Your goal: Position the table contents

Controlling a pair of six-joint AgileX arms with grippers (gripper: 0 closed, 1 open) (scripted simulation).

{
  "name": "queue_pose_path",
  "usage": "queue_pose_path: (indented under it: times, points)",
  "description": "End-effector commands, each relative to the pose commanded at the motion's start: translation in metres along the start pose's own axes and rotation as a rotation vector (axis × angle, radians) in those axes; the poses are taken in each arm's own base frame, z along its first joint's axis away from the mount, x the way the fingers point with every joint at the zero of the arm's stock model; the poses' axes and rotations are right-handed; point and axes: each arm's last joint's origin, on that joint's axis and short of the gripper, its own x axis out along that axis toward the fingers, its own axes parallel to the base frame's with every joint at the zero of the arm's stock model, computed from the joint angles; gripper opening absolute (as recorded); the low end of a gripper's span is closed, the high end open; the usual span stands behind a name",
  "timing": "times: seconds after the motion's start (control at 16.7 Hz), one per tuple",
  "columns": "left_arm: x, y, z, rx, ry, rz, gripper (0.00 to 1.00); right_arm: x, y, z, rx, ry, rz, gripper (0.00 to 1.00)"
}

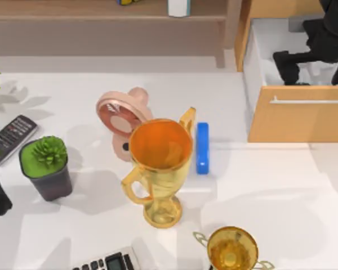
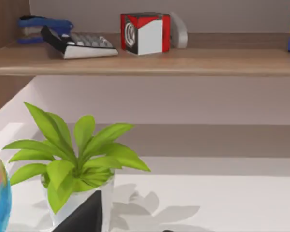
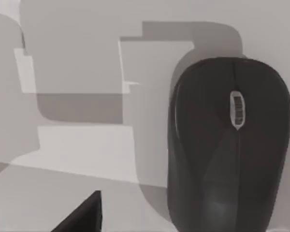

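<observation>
The large trophy stands at the centre of the bench. The small fan sits just behind it to the left; the stapler-shaped block lies just beside it on the right. The potted succulent stands well to the left, with the remote control behind it at the left edge. The small trophy and the calculator occupy the front edge. The open drawer sits at the rear right; the mouse lies inside it. The shelf carries a second calculator and a cube.
</observation>
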Motion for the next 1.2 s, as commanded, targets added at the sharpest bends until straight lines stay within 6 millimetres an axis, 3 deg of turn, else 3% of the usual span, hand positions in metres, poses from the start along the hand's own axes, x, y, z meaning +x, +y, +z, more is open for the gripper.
queue_pose_path:
  times: [0.54,0.9,1.14,1.2]
  points:
    - [0.000,0.000,0.000,0.000,0.000,0.000,1.00,0.006,0.004,0.000,-0.001,-0.002,0.000,1.00]
    - [0.000,0.000,0.000,0.000,0.000,0.000,1.00,0.028,0.002,0.000,-0.004,-0.002,0.001,1.00]
    - [0.000,0.000,0.000,0.000,0.000,0.000,1.00,0.029,0.002,0.000,-0.004,-0.001,0.001,1.00]
    - [0.000,0.000,0.000,0.000,0.000,0.000,1.00,0.029,0.002,0.000,-0.004,-0.001,0.001,0.92]
